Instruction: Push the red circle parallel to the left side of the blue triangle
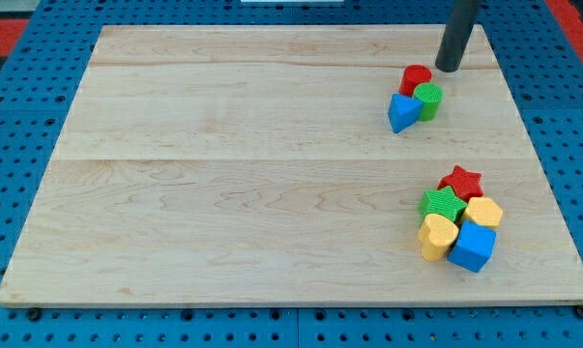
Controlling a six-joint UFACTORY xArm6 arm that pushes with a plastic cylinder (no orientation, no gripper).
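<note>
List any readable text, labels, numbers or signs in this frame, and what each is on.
None: no text, label, number or sign shows anywhere in the camera view.
Wooden board: bare wood grain only.
Blocks, e.g. red circle, blue triangle, green circle: plain coloured faces, no markings.
My tip, just to the view's right of the red circle: plain dark rod, unmarked.

A green round block sits at the view's upper right; lower right cluster: red star, green star, yellow hexagon, yellow heart, blue cube
</note>
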